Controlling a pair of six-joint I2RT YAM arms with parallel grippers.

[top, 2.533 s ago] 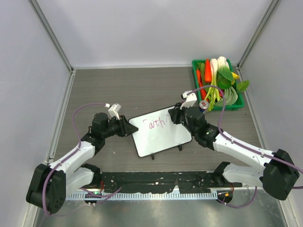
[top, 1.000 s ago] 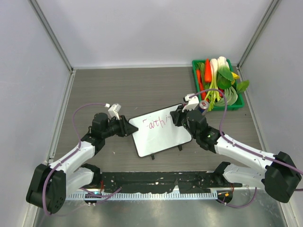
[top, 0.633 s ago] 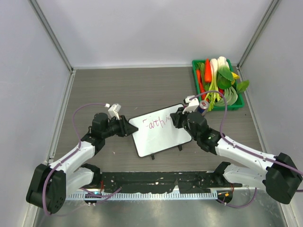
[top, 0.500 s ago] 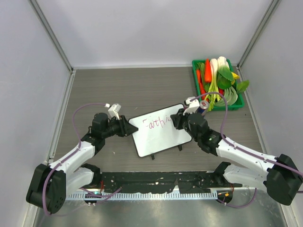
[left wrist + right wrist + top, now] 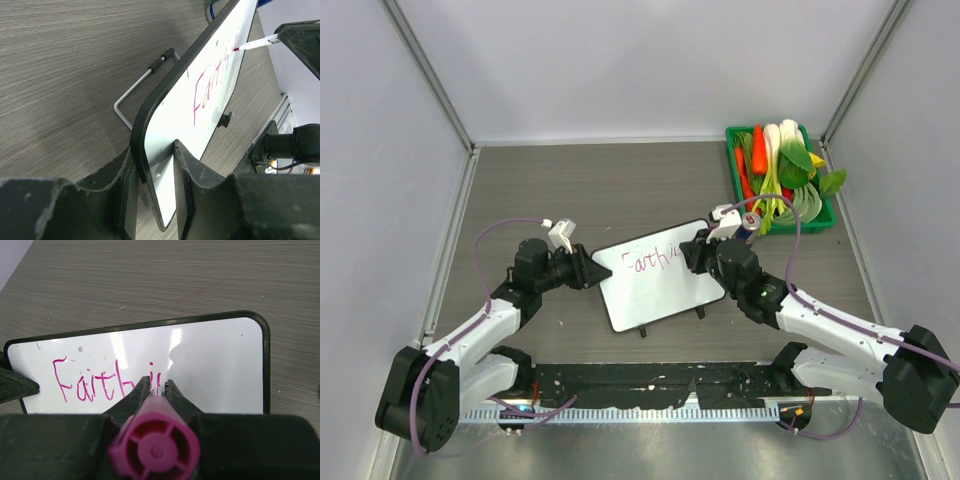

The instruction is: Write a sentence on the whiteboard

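The whiteboard [image 5: 665,285] stands tilted on the table between both arms. My left gripper [image 5: 594,272] is shut on its left edge, one finger on each face [image 5: 153,150]. The sentence [image 5: 650,262] is pink writing along the top that reads "Faith" plus the first strokes of another word [image 5: 92,382]. My right gripper [image 5: 698,254] is shut on a pink marker [image 5: 155,447]. Its fingertips [image 5: 156,381] sit just over the newest strokes. In the left wrist view the marker's tip [image 5: 246,46] touches the whiteboard [image 5: 210,110] near its far end.
A green tray [image 5: 731,150] of carrots, radishes and leafy greens sits at the back right, close behind my right wrist. The whiteboard's wire foot [image 5: 134,94] rests on the wood-grain table behind it. Grey booth walls close in the table on three sides.
My right gripper has crept rightward along the top line with the marker, and new strokes follow "Faith". The left gripper and the whiteboard have stayed put.
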